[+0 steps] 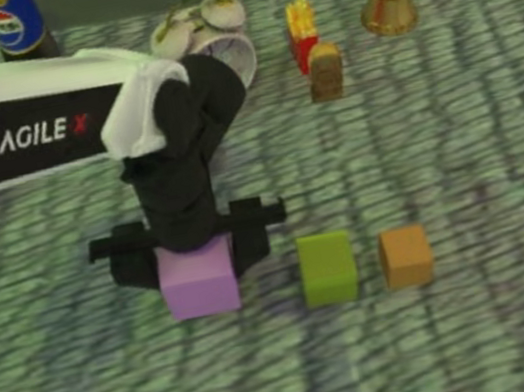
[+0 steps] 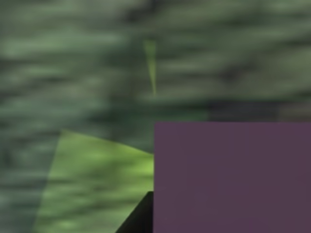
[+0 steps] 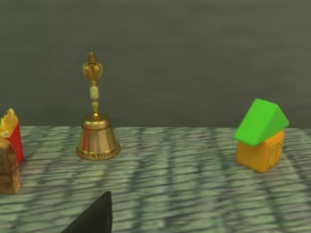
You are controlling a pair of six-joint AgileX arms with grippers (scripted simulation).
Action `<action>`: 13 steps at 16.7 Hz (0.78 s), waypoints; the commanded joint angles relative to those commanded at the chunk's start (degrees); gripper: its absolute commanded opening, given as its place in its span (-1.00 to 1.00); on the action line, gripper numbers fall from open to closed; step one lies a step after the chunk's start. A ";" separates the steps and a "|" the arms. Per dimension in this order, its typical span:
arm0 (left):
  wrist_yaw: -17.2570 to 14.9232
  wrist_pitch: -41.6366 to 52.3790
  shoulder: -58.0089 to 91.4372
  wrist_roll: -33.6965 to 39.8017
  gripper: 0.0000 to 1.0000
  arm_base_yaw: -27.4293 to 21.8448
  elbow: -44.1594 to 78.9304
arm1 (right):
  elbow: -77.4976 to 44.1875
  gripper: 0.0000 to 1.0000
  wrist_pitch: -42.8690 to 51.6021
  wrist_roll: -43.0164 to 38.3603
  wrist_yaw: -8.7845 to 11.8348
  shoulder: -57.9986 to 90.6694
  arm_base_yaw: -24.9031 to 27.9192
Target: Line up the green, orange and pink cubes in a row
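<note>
The pink cube (image 1: 199, 280) (largest of the 3) sits at the row's left end, the left hand (image 1: 191, 254) straddling it, fingers either side; whether they pinch it cannot be told. Next comes the green cube (image 1: 328, 268), well apart, then the orange cube (image 1: 406, 256) just beside it. All 3 lie roughly level on the surface (image 1: 477, 148), so the row looks nearly finished.

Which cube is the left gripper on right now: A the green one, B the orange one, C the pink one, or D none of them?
C: in the top view the left gripper sits over the pink cube, its black fingers on either side of it, while the green cube and orange cube stand apart to its right.
</note>
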State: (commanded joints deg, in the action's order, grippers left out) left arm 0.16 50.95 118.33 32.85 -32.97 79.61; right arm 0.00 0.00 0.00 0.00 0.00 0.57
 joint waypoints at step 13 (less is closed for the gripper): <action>0.00 0.00 0.00 0.00 1.00 0.00 0.00 | 0.00 1.00 0.00 0.00 0.00 0.00 0.00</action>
State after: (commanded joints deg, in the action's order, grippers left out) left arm 0.16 50.95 118.33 32.85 -32.97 79.61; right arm 0.00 0.00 0.00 0.00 0.00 0.57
